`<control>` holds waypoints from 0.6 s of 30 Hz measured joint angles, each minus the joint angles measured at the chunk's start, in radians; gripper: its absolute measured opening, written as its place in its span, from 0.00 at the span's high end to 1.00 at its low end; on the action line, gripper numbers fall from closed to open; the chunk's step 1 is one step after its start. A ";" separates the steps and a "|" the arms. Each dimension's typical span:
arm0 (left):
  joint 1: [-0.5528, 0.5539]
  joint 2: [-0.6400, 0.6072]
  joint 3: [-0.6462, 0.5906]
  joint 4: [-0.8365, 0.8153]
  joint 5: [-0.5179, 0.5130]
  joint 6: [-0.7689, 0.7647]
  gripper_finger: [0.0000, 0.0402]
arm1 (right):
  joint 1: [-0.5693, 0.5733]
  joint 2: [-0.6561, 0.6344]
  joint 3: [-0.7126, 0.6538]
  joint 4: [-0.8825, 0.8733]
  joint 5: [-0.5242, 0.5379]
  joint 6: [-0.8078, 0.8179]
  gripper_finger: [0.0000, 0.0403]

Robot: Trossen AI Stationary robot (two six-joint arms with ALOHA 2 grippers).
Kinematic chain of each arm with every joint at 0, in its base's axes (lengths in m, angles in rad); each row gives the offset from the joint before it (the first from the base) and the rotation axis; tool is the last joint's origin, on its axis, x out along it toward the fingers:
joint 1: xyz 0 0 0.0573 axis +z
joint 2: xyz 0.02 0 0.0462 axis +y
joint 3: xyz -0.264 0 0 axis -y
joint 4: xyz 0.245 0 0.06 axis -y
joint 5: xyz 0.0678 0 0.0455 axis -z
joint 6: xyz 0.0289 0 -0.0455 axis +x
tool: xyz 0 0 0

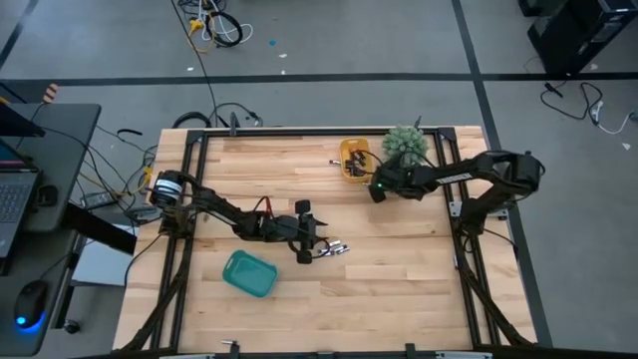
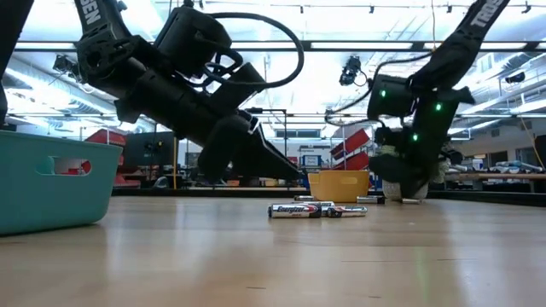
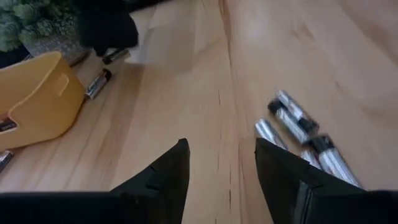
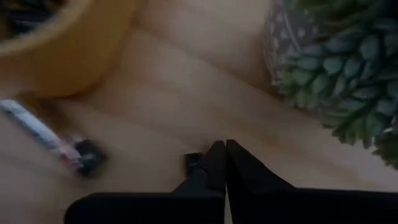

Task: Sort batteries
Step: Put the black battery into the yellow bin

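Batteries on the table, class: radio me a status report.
Left pincer open beside loose batteries, none held. Right pincer shut, empty, by yellow bin. Potted plant crowds right arm.

Bright, even overhead light from ceiling strips (image 2: 358,44) glares white behind the arms. The table (image 1: 399,289) shows soft shadows. The right wrist view is blurred; the plant (image 4: 348,68) is soft.

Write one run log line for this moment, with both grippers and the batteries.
left gripper: open, empty, beside loose batteries mid-table | right gripper: shut, low by yellow tray and plant | teal tray: near left arm
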 joint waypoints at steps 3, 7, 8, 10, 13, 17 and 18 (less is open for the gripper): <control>0.000 -0.003 0.000 -0.034 0.000 0.019 0.56 | 0.041 -0.054 0.000 -0.001 0.003 -0.025 1.00; 0.000 -0.003 0.000 -0.067 0.000 0.016 0.56 | 0.085 -0.123 0.000 -0.019 0.006 -0.074 1.00; 0.000 -0.003 0.000 -0.068 0.000 0.012 0.56 | 0.090 -0.139 0.000 -0.029 0.010 -0.075 1.00; 0.000 -0.003 0.000 -0.069 0.000 0.010 0.56 | 0.095 -0.162 0.000 -0.044 0.010 -0.075 1.00; 0.000 -0.003 0.000 -0.058 0.000 0.010 0.56 | 0.099 -0.182 0.000 -0.049 0.010 -0.067 1.00; 0.000 -0.020 0.000 -0.064 -0.001 0.007 0.56 | 0.111 -0.182 0.000 -0.035 0.002 -0.068 1.00; 0.000 -0.029 0.000 -0.070 -0.007 0.006 0.56 | 0.120 -0.182 0.000 -0.027 0.001 -0.069 1.00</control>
